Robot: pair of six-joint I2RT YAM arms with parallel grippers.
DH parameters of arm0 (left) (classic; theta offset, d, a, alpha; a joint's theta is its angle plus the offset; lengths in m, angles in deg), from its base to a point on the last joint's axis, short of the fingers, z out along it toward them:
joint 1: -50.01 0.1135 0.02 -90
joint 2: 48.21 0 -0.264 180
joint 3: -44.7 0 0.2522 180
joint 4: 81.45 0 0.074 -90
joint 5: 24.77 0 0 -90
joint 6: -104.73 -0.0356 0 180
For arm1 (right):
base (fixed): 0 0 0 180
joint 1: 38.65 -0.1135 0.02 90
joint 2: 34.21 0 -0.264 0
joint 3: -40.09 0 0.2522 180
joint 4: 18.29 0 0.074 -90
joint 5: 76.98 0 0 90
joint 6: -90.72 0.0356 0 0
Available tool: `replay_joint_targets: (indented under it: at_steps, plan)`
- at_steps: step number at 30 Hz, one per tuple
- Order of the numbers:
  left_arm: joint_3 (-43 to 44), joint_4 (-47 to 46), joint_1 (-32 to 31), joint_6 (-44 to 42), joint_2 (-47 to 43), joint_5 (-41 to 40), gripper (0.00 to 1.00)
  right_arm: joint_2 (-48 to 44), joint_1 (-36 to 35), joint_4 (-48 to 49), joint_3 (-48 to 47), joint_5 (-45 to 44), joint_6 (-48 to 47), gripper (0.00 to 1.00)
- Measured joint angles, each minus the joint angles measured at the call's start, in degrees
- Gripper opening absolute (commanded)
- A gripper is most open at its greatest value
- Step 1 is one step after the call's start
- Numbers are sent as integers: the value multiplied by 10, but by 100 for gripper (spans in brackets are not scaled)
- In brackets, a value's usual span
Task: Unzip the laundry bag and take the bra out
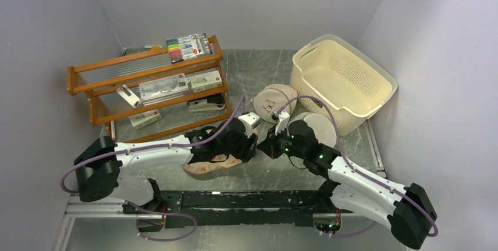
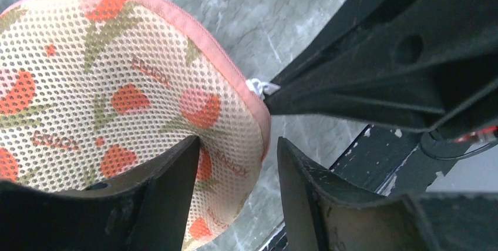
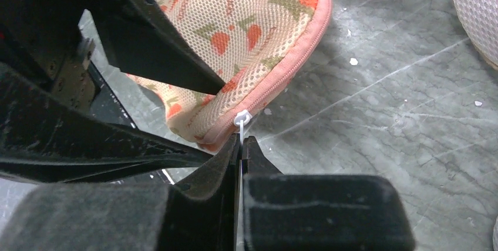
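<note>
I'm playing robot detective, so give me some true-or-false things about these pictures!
1. The right jaws pinch the white zip pull of the bag. True.
2. The left jaws are shut tight. False: they stand open, astride the bag's edge.
3. The bag is plain blue. False: it is cream with red flowers and pink edging.
4. A cream basket stands on the table. True.

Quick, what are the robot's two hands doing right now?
Left hand: open, around the laundry bag edge.
Right hand: closed on the white zip pull.
</note>
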Motion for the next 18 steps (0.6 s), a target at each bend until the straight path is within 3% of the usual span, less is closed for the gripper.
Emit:
replay_joint_targets:
  at_steps: [2,11,18]
  plan:
    - [12,-2,0,2,9,5,58,-11,0,-7,0,4,4,0]
    - [23,5,0,2,25,11,20,-28,0,-53,0,8,9,0]
    - [34,11,0,-7,40,10,7,-8,0,-76,-11,-31,30,0]
